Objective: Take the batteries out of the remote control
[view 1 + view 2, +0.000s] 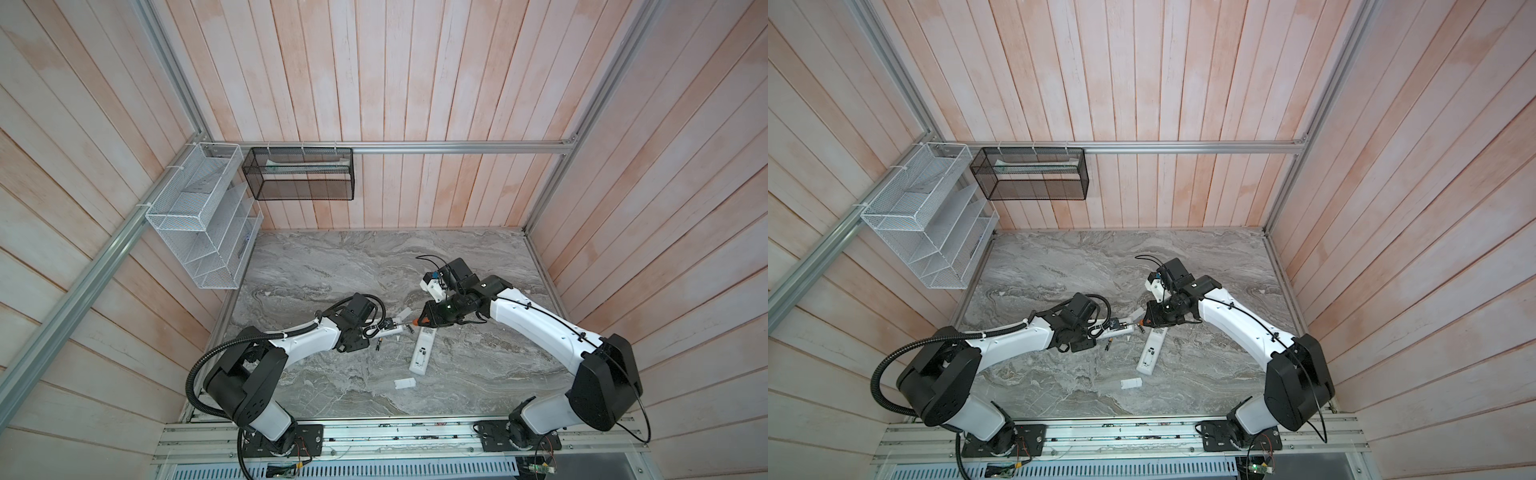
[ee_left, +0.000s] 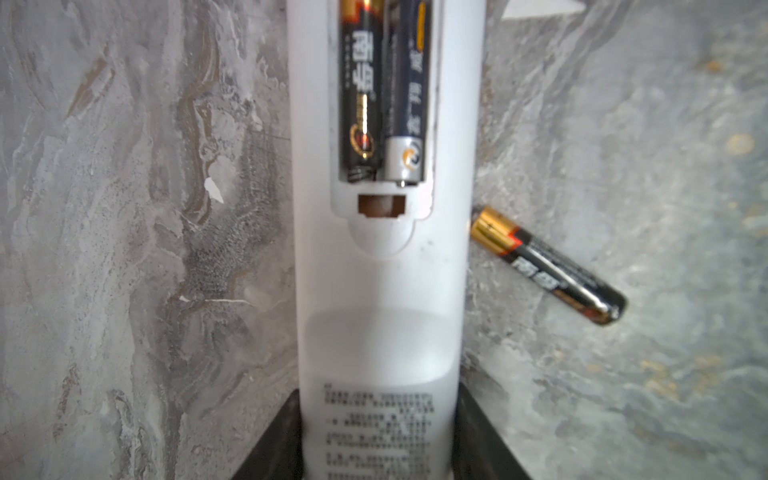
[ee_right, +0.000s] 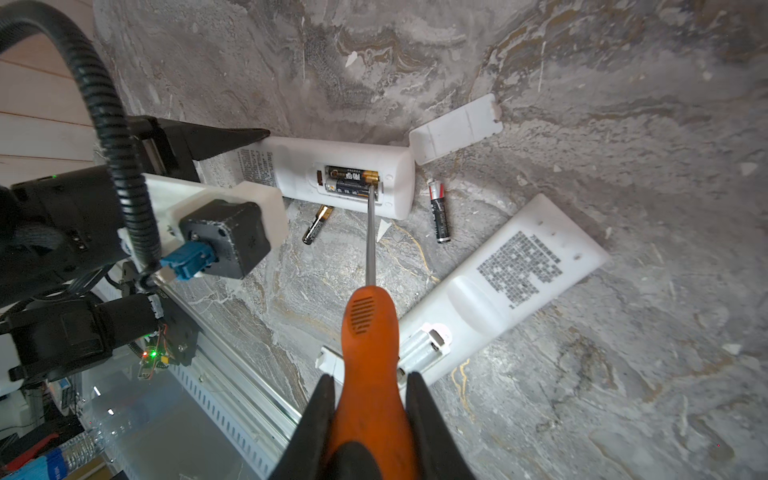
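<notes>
In a top view, the first remote lies mid-frame, the second remote to its lower right. Two batteries sit side by side in the first remote, the screwdriver with its tip at their end. A loose battery lies below that remote, another battery between the remotes. One cover lies below the second remote, the other cover above the first.

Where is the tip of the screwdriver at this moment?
In the right wrist view, the tip of the screwdriver rests in the open compartment of the remote held by the left gripper, at the end of one battery.
</notes>
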You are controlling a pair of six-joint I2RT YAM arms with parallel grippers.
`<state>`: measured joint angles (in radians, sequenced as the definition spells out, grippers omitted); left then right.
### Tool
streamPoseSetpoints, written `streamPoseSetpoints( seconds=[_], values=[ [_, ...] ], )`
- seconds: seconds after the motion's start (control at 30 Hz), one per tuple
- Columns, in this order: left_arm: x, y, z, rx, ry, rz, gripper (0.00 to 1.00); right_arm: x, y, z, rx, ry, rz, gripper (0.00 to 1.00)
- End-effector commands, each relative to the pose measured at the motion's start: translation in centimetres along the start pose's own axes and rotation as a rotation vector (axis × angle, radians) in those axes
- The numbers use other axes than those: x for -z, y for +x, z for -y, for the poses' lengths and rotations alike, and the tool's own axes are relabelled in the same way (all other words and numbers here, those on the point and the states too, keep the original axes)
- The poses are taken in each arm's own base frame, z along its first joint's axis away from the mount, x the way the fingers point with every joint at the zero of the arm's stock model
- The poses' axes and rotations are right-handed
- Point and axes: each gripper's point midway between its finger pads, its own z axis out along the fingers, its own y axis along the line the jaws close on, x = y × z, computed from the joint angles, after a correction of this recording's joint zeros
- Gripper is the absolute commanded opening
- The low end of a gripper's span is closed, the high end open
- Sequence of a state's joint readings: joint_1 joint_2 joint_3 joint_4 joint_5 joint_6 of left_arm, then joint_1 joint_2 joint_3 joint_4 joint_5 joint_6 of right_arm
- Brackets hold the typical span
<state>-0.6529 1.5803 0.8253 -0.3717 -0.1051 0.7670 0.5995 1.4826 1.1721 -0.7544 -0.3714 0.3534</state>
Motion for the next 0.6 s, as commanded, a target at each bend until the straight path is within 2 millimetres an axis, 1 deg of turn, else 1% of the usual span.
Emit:
streamPoseSetpoints(
  seconds=[0.0, 0.1, 0.37, 0.5, 0.57],
  values=[
    [-0.3, 0.1, 0.8, -0.025, 0.023, 0.002, 0.13, 0.9, -0.1, 1.2, -0.024, 0.089, 0.015, 0.00],
    [-0.3, 0.1, 0.9, -0.026, 0.025, 0.002, 0.13, 0.9, -0.1, 1.2, -0.025, 0.085, 0.018, 0.00],
    [-0.2, 0.1, 1.0, -0.028, 0.025, 0.000, 0.13, -0.3, 0.0, 1.2, -0.027, 0.062, 0.005, 0.00],
    [-0.2, -0.1, 1.0, -0.032, 0.028, 0.004, 0.13, -0.7, 0.0, 0.7, -0.021, 0.023, 0.001, 0.00],
    [-0.3, -0.1, 1.0, -0.032, 0.029, 0.007, 0.13, -0.9, 0.1, 0.1, -0.010, -0.021, 0.000, 0.00]
  ],
)
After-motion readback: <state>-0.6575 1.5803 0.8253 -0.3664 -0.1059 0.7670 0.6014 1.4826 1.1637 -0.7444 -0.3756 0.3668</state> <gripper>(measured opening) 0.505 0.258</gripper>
